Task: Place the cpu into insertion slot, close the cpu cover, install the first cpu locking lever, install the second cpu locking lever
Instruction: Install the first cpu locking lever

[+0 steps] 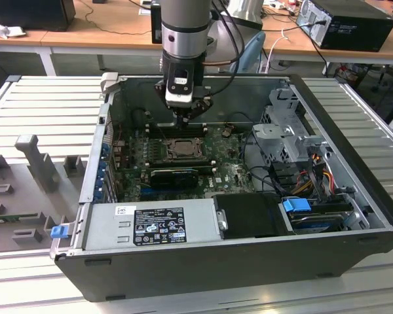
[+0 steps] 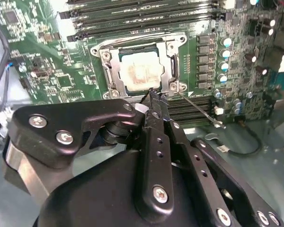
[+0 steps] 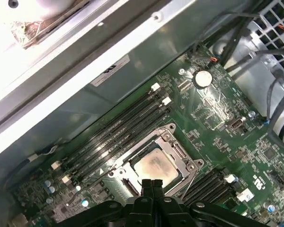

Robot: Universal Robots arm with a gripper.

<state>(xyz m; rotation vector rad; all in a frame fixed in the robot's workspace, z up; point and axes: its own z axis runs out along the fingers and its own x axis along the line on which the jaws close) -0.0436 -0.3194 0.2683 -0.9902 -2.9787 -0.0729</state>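
Note:
The cpu [image 2: 141,71] [image 3: 155,166], a pale square chip, lies in the insertion slot [image 1: 181,149] on the green board. The silvery cpu cover [image 2: 169,56] [image 3: 176,150] lies flat as a frame around the chip. One thin wire lever [image 2: 199,109] angles away from the socket's corner, and another lever [image 2: 137,37] runs along the socket's opposite edge. My gripper [image 2: 154,98] [image 3: 151,185] [image 1: 188,116] hovers just above the socket, close to the angled lever's hinge. It is shut with nothing between its fingers.
Long black memory slots [image 3: 118,130] flank the socket on both sides. A black graphics card [image 1: 173,175] sits beside it, with the power supply [image 1: 150,226] nearer the front. Cables and a drive cage [image 1: 295,140] crowd the exterior view's right. Case walls ring the board.

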